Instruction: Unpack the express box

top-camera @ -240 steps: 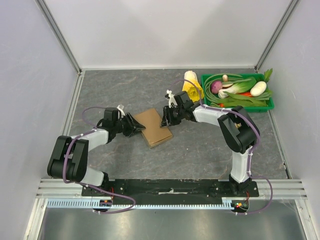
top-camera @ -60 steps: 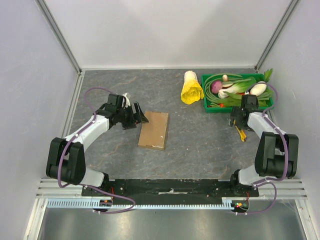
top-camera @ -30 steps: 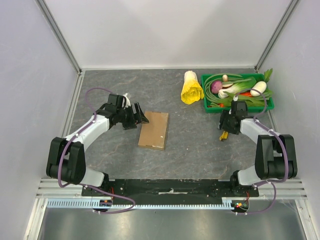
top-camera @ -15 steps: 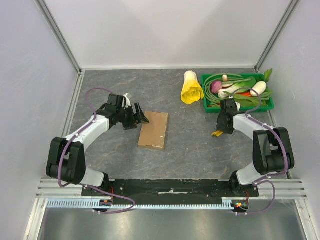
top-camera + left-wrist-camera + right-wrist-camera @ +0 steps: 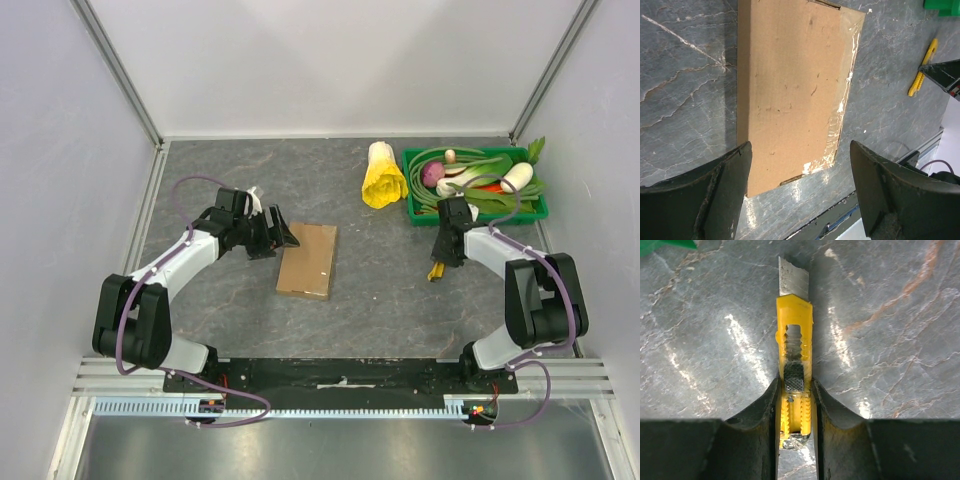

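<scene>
The express box (image 5: 308,260) is a flat brown cardboard mailer lying closed on the grey table; clear tape runs along its edge in the left wrist view (image 5: 795,90). My left gripper (image 5: 283,237) is open just left of the box's far corner, its fingers (image 5: 720,190) held above the box without touching. My right gripper (image 5: 441,262) is shut on a yellow utility knife (image 5: 795,360) with its blade (image 5: 793,280) extended, held over the table right of the box. The knife also shows in the left wrist view (image 5: 922,67).
A green plastic tray (image 5: 540,212) of vegetables stands at the back right. A yellow cabbage-like vegetable (image 5: 382,176) lies just left of it. White walls enclose the table on three sides.
My right gripper has carried the yellow knife from beside the green tray leftward toward the box. Eight seconds ago both grippers were at the box; the left arm has stayed still lately.
</scene>
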Action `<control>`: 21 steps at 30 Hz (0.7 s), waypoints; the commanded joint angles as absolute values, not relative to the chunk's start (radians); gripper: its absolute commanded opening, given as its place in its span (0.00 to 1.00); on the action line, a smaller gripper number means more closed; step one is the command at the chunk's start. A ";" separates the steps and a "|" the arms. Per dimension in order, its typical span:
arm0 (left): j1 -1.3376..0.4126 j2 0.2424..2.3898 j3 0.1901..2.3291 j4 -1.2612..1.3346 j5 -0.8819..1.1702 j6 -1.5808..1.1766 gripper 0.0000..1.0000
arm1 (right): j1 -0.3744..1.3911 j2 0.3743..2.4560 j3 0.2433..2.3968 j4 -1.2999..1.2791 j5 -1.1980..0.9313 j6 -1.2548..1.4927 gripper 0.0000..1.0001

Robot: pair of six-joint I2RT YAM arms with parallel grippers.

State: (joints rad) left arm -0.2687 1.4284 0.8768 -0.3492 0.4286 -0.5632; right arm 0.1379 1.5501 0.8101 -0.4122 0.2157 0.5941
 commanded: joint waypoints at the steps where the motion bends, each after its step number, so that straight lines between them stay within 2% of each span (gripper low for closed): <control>1: -0.268 1.422 0.885 -0.322 0.480 -0.558 0.84 | 0.187 1.553 0.759 -0.511 0.146 0.609 0.23; 11: -0.272 1.428 0.888 -0.278 0.590 -0.578 0.84 | 0.354 1.266 0.637 -0.569 0.020 0.707 0.20; 15: -0.287 1.434 0.891 -0.224 0.676 -0.598 0.80 | 0.481 1.212 0.702 -0.560 0.002 0.732 0.17; 21: -0.319 1.434 0.890 -0.134 0.824 -0.630 0.80 | 0.638 1.276 0.868 -0.496 0.015 0.727 0.15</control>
State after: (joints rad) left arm -0.2966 1.4303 0.8768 -0.2413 0.6720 -0.5842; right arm 0.5526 1.2457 0.7528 -0.5648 0.0223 0.7113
